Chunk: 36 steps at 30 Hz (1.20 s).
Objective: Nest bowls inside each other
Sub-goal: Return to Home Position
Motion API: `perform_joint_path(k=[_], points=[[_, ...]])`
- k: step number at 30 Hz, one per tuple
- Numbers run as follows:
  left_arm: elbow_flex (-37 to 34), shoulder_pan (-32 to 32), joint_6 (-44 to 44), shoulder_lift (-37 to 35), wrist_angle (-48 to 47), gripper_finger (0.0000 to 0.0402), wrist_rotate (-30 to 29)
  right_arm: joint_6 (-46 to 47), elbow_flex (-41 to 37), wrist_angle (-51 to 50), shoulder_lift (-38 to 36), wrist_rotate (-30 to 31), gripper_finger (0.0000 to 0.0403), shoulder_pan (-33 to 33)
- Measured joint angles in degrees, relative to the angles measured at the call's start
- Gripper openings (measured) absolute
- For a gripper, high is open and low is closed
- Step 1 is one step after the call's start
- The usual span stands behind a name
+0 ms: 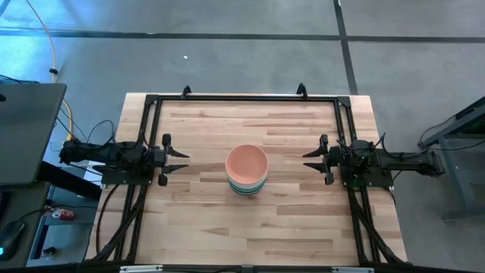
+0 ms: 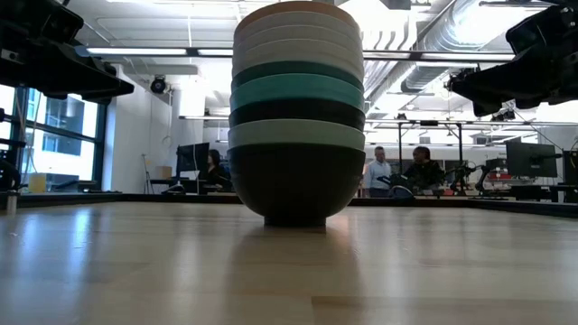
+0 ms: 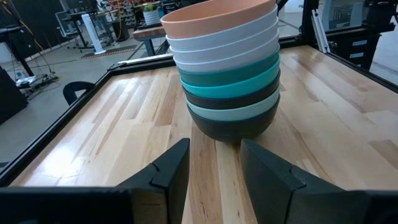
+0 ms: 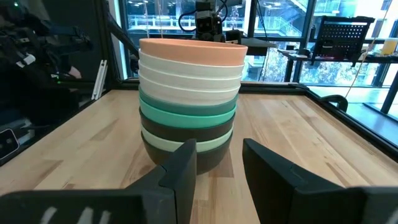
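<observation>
All the bowls stand nested in one stack point(image 1: 247, 171) at the middle of the table, resting on the foot of the bottom black bowl point(image 2: 296, 188). From the bottom up: black, mint, black, teal, dark green, three white, and salmon pink point(image 3: 214, 17) on top. The stack also shows in the right wrist view point(image 4: 189, 99). My left gripper point(image 1: 180, 161) is open and empty at the table's left side, pointing at the stack. My right gripper point(image 1: 311, 161) is open and empty at the right side, also pointing at the stack.
A black metal frame point(image 1: 242, 97) runs along the table's far edge and down both sides by the arm mounts. Bare wood lies all around the stack. People sit and stand at desks point(image 2: 397, 171) in the room beyond the table.
</observation>
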Motion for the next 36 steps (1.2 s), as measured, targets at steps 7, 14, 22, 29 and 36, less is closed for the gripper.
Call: perform_joint_path(k=[7,14,22,29,36], points=[[-0.01,-0.01,0.0,0.0,-0.01,0.0131,0.0,-0.04,0.0,0.0,0.0,0.0,0.0124,0.02],[-0.01,0.01,0.0,0.0,-0.01,0.0131,0.0,-0.02,0.0,0.0,0.02,-0.02,0.0124,0.0],[-0.01,0.01,0.0,0.0,0.01,0.0131,0.0,0.0,0.0,0.02,0.02,-0.02,0.0124,0.02],[-0.01,-0.01,0.0,0.0,0.01,0.0131,0.0,-0.04,0.0,0.01,0.0,0.0,0.0124,0.01],[-0.06,-0.01,0.45,0.02,5.51,0.0131,-0.07,-0.02,0.0,0.02,0.0,-0.02,0.0124,0.02]])
